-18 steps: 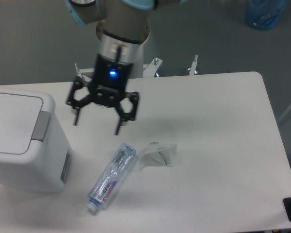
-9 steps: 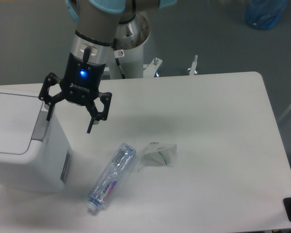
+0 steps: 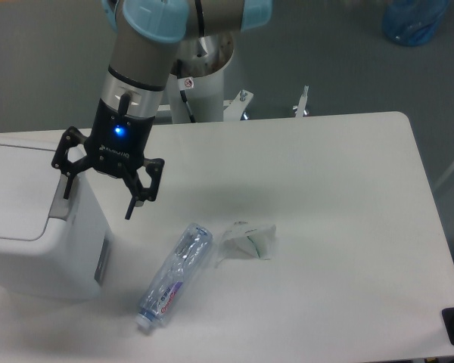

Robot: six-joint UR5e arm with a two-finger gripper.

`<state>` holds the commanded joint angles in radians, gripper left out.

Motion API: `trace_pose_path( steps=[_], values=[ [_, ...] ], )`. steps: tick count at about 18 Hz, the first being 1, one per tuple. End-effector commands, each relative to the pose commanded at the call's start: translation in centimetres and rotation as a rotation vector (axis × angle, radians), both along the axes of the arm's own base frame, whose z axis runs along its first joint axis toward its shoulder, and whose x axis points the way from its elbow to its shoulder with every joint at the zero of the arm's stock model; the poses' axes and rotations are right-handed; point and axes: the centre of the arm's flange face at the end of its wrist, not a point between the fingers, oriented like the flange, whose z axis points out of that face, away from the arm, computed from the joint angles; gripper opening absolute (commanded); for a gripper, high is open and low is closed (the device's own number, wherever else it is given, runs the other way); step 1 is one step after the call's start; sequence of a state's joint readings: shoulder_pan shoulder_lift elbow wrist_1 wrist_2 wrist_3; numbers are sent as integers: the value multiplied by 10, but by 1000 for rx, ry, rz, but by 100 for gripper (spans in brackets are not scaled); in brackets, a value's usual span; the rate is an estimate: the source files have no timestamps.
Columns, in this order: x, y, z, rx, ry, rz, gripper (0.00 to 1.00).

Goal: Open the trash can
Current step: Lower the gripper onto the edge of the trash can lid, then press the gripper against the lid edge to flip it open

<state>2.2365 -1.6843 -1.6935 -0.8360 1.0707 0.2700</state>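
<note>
Now the gripper [image 3: 98, 193] hangs with its two fingers spread apart and nothing between them, the tips pointing down. One finger [image 3: 65, 187] is over the right edge of the trash can [image 3: 38, 219], at the grey push tab [image 3: 60, 201], while the other finger is out over the table [image 3: 325, 197]. So the tab lies just to the can's side of the claw and a little under it; whether the finger touches it, I cannot tell.

The trash can stands at the left end of the table, its flat lid shut. The tab is a narrow strip running along the lid's right edge, and this side faces the claw. I judge that the next move must bring one fingertip down squarely on the tab.

Further out lie a plastic bottle [image 3: 171, 275] and a crumpled wrapper [image 3: 246, 239], well apart from the claw.
</note>
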Motion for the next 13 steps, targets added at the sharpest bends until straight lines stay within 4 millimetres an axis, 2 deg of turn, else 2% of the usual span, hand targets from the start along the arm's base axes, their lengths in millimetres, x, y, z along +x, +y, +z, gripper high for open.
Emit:
trace_pose_path(
  steps=[8,13],
  values=[
    [1,2,-6,-8,-7,-3,100],
    [-2,4,3,6,5,-2,100]
  ],
)
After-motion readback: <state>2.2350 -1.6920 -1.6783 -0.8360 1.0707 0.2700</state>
